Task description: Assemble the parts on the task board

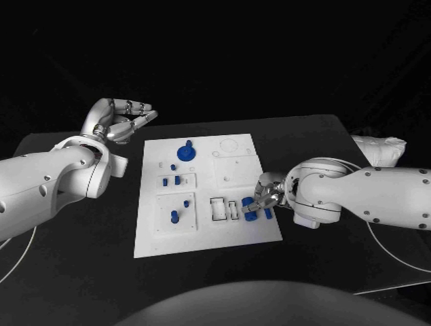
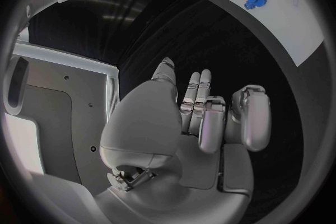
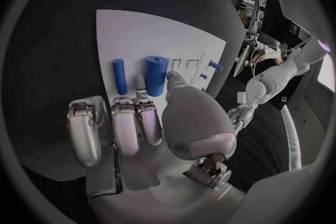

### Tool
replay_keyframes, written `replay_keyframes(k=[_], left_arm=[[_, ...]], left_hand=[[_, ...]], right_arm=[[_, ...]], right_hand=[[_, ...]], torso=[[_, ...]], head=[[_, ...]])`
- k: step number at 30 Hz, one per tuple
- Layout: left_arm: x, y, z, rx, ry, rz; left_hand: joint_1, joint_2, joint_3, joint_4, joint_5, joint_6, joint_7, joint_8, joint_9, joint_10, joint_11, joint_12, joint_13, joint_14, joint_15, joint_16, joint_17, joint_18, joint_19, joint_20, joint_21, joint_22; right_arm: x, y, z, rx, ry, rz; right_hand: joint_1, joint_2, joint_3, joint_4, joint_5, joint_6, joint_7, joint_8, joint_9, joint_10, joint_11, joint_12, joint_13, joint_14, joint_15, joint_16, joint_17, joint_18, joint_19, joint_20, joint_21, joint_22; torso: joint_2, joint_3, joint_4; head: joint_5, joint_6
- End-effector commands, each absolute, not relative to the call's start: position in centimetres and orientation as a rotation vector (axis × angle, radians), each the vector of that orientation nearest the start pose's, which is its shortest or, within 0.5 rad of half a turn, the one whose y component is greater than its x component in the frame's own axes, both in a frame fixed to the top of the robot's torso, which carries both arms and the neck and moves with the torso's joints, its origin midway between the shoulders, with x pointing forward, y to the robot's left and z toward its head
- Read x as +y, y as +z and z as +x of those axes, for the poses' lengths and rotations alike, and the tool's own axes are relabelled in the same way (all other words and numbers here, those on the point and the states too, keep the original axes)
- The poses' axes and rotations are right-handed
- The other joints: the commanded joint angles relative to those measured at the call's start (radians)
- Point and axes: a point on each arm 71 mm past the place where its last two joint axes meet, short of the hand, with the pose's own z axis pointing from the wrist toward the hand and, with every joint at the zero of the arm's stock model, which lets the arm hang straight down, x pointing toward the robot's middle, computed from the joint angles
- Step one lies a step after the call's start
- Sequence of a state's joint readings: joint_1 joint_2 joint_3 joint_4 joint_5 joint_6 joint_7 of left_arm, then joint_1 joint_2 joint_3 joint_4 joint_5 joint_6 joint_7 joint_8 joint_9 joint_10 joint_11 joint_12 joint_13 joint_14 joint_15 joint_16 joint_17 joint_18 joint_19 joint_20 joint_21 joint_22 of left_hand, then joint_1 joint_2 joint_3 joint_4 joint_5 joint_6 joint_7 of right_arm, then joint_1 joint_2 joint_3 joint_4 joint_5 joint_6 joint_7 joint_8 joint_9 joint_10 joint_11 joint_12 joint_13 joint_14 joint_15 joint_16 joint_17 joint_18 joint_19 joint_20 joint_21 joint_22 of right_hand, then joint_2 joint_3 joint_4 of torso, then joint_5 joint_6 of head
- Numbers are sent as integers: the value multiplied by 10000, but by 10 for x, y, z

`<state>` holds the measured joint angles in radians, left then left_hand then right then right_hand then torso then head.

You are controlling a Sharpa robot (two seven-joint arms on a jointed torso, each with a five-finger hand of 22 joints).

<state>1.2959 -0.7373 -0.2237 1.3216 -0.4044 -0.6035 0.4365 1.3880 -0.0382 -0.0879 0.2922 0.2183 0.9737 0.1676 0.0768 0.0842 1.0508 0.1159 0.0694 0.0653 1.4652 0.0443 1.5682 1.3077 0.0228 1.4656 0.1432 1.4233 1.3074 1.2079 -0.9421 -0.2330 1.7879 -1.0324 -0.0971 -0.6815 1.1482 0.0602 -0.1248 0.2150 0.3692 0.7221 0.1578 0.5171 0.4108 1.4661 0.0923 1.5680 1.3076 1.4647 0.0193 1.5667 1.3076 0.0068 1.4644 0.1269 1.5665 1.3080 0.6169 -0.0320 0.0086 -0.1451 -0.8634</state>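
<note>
head view shows the black desk (image 1: 68,272) with the white task board (image 1: 208,234) in the middle, and blue parts lie on it. the biggest blue part is the round gear (image 1: 186,152) near the far end of the board. smaller blue pegs sit in the pockets on the left side of the board.

what could go wrong: the right hand (image 1: 265,195) is low at the near right end of the board, right among the small pieces. if it pushes in crooked, i think the thick blue peg (image 3: 156,75) could tip or jam, and the thin blue peg (image 3: 120,76) just beside it could get knocked and roll away. the board could slide too if the hand presses sideways.

the right hand has its fingers curled down, and a fingertip (image 3: 172,75) touches the thick blue peg. i cannot tell if it really grips it.

the left hand (image 1: 123,117) is off the board, past its far left corner. its fingers are loosely curled and it holds nothing.
</note>
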Motion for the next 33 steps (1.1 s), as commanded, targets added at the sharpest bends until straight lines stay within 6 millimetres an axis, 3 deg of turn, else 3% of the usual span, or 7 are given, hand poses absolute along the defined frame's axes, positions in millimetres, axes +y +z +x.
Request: replay_keyframes(k=[1,10,15,19,25,29,33], left_arm=[[223,-188,520,13591,-11211,-5933],[224,-187,520,13589,-11196,-5944],[223,-187,520,13601,-11213,-5946],[223,-188,520,13609,-11215,-5951],[224,-188,520,13615,-11208,-5960],[223,-188,519,13624,-11226,-5955],[223,-188,519,13628,-11231,-5955]], left_hand=[[16,56,4,7,-8,43,4,-51,-16,-44,10,-39,-12,1056,28,26,2631,120,141,36,-33,2176],[16,56,4,7,-8,43,4,-51,-16,-44,10,-39,-12,1056,28,26,2631,120,141,36,-33,2176],[16,56,4,7,-8,43,4,-51,-16,-44,10,-39,-12,1056,28,26,2631,120,141,36,-33,2176],[16,56,4,7,-8,43,4,-51,-16,-44,10,-39,-12,1056,28,26,2631,120,141,36,-33,2176],[16,56,4,7,-8,43,4,-51,-16,-44,10,-39,-12,1056,28,26,2631,120,141,36,-33,2176],[16,56,4,7,-8,43,4,-51,-16,-44,10,-39,-12,1056,28,26,2631,120,141,36,-33,2176],[16,56,4,7,-8,43,4,-51,-16,-44,10,-39,-12,1056,28,26,2631,120,141,36,-33,2176]], right_arm=[[-207,-270,390,24436,2924,2918],[-203,-277,393,24601,2737,3030],[-199,-281,392,24666,2727,3045],[-198,-282,392,24640,2741,3075],[-197,-282,392,24608,2723,3124],[-197,-282,391,24641,2713,3087],[-195,-283,391,24716,2676,2982]], right_hand=[[144,45,120,-26,-73,-50,-3,-71,-8,1047,-55,28,2632,1061,-65,41,2632,-68,1064,-73,43,2628],[596,352,803,-426,385,147,-87,-141,92,1047,-126,28,2632,1061,-129,41,2632,-68,1064,-120,43,2628],[736,243,1241,-679,909,212,-103,-311,98,1047,-146,28,2632,1061,-152,41,2632,-68,1064,-150,43,2628],[777,171,1432,-788,972,212,-89,-392,98,1047,-139,28,2632,1061,-150,41,2632,-68,1064,-154,43,2628],[586,-19,1619,-823,674,229,-48,-547,97,1047,-103,28,2632,1061,-124,41,2632,-68,1064,-136,43,2628],[357,-174,1689,-808,-137,206,13,-731,54,1047,-49,28,2632,1061,-78,41,2632,-68,1064,-104,43,2628],[239,-250,1717,-813,-366,193,44,-862,6,1047,-22,28,2632,1061,-53,41,2632,-68,1064,-80,43,2628]], torso=[[2,-3,8],[-2,-7,-5],[11,2,8],[0,-2,2],[-1,-4,4],[-3,-1,8],[-3,-4,10]], head=[[-13,24],[-22,14],[-30,19],[-32,3],[-22,9],[-5,-40],[-27,-50]])
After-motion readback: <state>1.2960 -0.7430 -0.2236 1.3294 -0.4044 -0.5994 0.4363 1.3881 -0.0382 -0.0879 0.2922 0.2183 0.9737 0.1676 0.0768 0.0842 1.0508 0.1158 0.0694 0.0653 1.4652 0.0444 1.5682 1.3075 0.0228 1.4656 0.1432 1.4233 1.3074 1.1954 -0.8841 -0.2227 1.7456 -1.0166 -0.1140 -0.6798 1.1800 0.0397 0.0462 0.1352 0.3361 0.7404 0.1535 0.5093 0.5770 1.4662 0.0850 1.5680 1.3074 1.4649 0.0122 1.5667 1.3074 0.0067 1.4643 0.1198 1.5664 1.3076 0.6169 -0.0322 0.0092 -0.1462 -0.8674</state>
